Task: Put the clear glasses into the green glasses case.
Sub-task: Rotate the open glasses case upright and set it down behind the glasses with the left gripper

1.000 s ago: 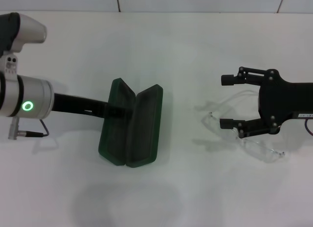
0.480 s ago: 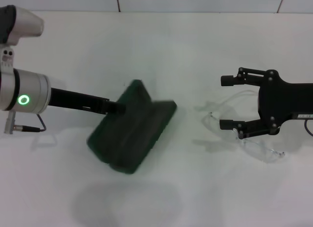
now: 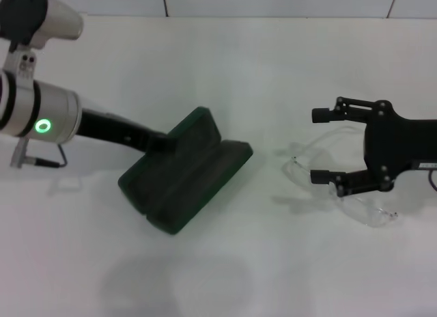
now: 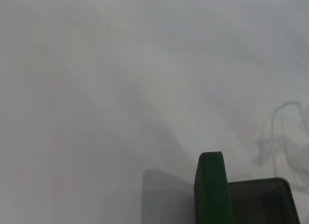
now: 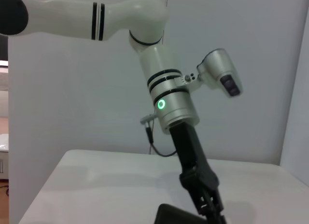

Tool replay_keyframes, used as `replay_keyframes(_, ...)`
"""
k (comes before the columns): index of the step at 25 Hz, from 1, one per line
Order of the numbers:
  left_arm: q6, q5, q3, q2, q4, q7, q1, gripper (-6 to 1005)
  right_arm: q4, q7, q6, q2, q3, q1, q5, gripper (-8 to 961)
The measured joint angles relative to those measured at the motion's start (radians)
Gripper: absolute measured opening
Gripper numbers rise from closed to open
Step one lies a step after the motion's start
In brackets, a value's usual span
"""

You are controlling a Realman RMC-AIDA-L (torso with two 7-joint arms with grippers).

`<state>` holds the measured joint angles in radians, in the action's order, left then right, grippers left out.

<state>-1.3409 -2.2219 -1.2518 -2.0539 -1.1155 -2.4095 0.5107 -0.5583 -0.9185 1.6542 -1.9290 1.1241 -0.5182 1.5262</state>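
Note:
The green glasses case [image 3: 183,180] lies open on the white table, turned on a diagonal, left of centre in the head view. My left gripper [image 3: 161,143] is at the far edge of its lid and appears shut on that edge; the lid's rim [image 4: 210,188] fills the near part of the left wrist view. The clear glasses [image 3: 363,211] lie on the table at the right, faintly visible as the clear glasses [image 4: 282,132] in the left wrist view too. My right gripper [image 3: 319,145] hovers open over them, one finger on each side of a temple arm.
The white table [image 3: 225,57] spreads wide around both things, with a wall seam along its far edge. In the right wrist view the left arm [image 5: 169,103] reaches down to the case [image 5: 176,215].
The left arm has swung the case round from nearly upright in the picture to a diagonal, its right end now farther right. The right gripper has stayed where it was.

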Motion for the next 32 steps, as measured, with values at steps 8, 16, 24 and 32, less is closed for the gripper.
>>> replay_keyframes(8, 0.024, -0.005, 0.010, 0.003, -0.014, 0.188, 0.105, 205, 0.000, 0.123, 0.089, -0.005, -0.002, 0.047, 0.089, 873)
replay_keyframes(16, 0.118, -0.152, -0.038, -0.025, 0.050, 0.415, 0.265, 206, 0.000, 0.161, 0.093, -0.024, 0.000, 0.101, 0.113, 873)
replay_keyframes(24, 0.158, -0.148, -0.122, -0.033, 0.199, 0.571, 0.391, 205, 0.007, 0.176, 0.087, -0.034, -0.004, 0.111, 0.128, 872)
replay_keyframes(32, 0.157, -0.069, -0.195, -0.035, 0.211, 0.629, 0.422, 204, 0.009, 0.177, 0.049, -0.031, -0.004, 0.114, 0.130, 872)
